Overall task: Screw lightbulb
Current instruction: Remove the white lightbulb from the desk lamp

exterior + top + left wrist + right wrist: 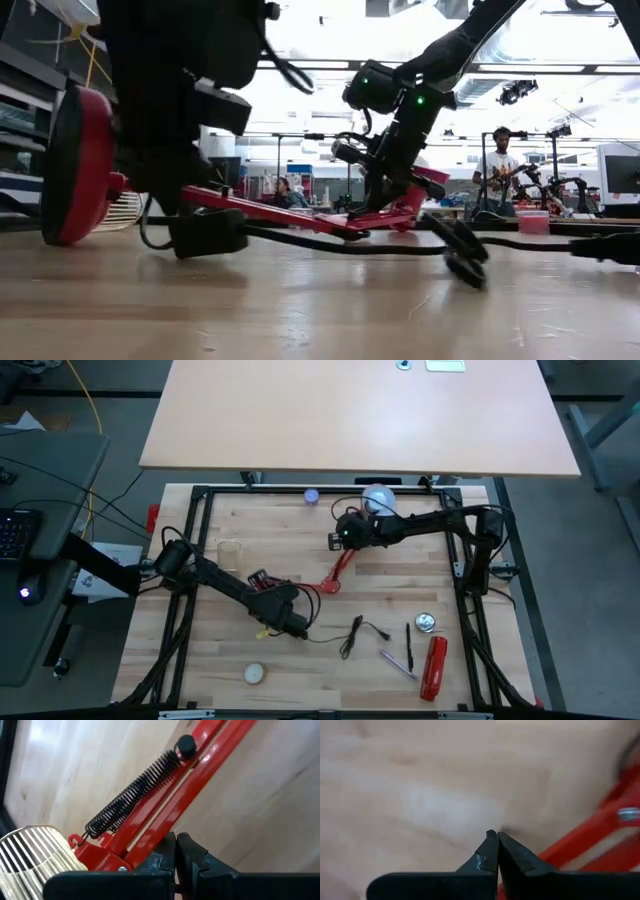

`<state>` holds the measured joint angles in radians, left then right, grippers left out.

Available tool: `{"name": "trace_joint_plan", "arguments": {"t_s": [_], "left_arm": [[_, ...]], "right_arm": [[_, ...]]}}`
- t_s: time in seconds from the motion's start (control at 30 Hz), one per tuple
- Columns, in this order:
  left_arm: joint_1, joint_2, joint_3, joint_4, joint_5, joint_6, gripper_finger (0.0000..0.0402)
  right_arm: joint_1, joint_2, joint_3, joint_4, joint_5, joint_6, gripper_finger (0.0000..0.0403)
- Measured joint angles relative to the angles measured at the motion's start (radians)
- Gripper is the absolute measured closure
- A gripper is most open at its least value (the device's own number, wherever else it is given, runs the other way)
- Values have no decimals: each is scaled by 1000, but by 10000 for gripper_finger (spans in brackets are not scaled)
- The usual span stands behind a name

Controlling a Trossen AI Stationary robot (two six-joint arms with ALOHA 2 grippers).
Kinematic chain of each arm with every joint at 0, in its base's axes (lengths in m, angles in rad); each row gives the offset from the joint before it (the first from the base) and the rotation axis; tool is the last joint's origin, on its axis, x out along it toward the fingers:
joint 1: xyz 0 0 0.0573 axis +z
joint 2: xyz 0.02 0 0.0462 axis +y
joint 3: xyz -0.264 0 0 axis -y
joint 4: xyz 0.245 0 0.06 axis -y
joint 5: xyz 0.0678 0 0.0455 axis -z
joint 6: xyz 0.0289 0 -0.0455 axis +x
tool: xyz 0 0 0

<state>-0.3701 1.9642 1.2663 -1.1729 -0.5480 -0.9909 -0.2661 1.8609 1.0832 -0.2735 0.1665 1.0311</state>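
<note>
A pale wooden tabletop (400,605) in a black frame carries two dark robot arms and a red desk lamp (338,568) lying flat on its side.

The lamp's thin red struts run across the middle of the tabletop. In the left wrist view, a black coil spring (132,792) stretches along one strut, just ahead of that arm's fingertips.

The left gripper (290,622) sits low over the tabletop at the lamp's near end. Its fingers (192,852) are pressed together, tips touching, with nothing between them.

The right gripper (345,532) hangs above the lamp's far end. Its fingers (507,852) are also closed tip to tip and hold nothing; bare wood lies just beyond them, with a red strut off to one side.

The lightbulb (378,498), white and rounded, lies at the far edge of the tabletop, just behind the right gripper and well apart from the left fingers.

Smaller things lie well away from both sets of fingers: a red tool (436,665), a black cable (358,632), a pen (409,645) and a small cream ball (256,673).
</note>
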Motion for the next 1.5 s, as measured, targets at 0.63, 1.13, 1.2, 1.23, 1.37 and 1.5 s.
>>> {"name": "trace_joint_plan", "arguments": {"t_s": [0.63, 1.13, 1.2, 1.23, 1.37, 1.5], "left_arm": [[101, -88, -60, -61, -173, 161, 401], [207, -281, -59, -43, -263, 278, 401], [211, -328, -59, -1, -283, 279, 401], [215, -354, -59, 42, -283, 285, 402], [238, -415, -59, 400, -208, 472, 401], [294, -393, -53, 902, 15, 758, 402]], "right_arm": [[206, 1, -4, 109, -143, 154, 403], [-9, -343, -2, -71, -213, -240, 403], [-48, -414, -2, -178, -190, -290, 403], [-65, -450, -2, -229, -182, -315, 403], [-95, -578, -2, -457, -153, -358, 403], [-96, -698, -2, -765, 15, -281, 403]]}}
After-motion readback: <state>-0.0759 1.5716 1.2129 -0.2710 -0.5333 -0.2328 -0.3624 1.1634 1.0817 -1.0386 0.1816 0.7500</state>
